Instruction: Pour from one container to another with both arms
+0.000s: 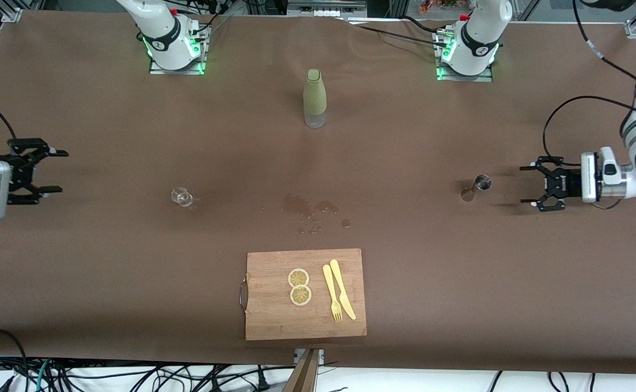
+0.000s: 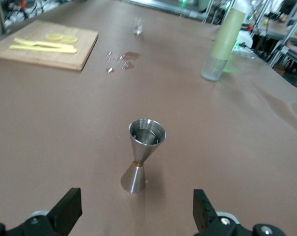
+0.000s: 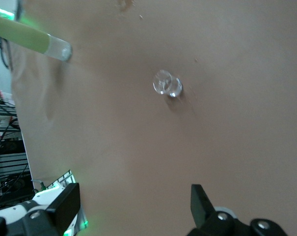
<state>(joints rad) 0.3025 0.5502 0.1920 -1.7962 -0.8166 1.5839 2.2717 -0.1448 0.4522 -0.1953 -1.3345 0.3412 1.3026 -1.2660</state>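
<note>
Brown cloth over the whole table [image 1: 105,261]. Steel jigger [image 1: 476,187] upright near the left arm's end of the table, roughly midway between the base edge and the front-camera edge; wider cup uppermost in the left wrist view [image 2: 144,153]. Left gripper [image 1: 535,185] low over the table at the left arm's end, just beside the jigger but apart from it; fingers [image 2: 67,209] spread wide with the jigger centred ahead of the gap; nothing held. Right gripper [image 1: 51,171] over the right arm's end of the table, fingers [image 3: 65,202] likewise spread wide, nothing held. Small clear glass [image 1: 181,196] on the cloth toward the right arm's end, well apart from the right gripper; seen in the right wrist view [image 3: 167,84]. Tall green bottle [image 1: 314,98] with clear base upright near the base edge, between the two arm bases. Wet patch and droplets [image 1: 315,209] on the cloth near the table centre. Wooden cutting board [image 1: 274,316] at the middle of the front-camera edge, metal handle toward the right arm's end. On the board: two lemon slices [image 1: 299,286] touching each other; beside them a yellow fork [image 1: 332,294] and yellow knife [image 1: 343,289] side by side.
</note>
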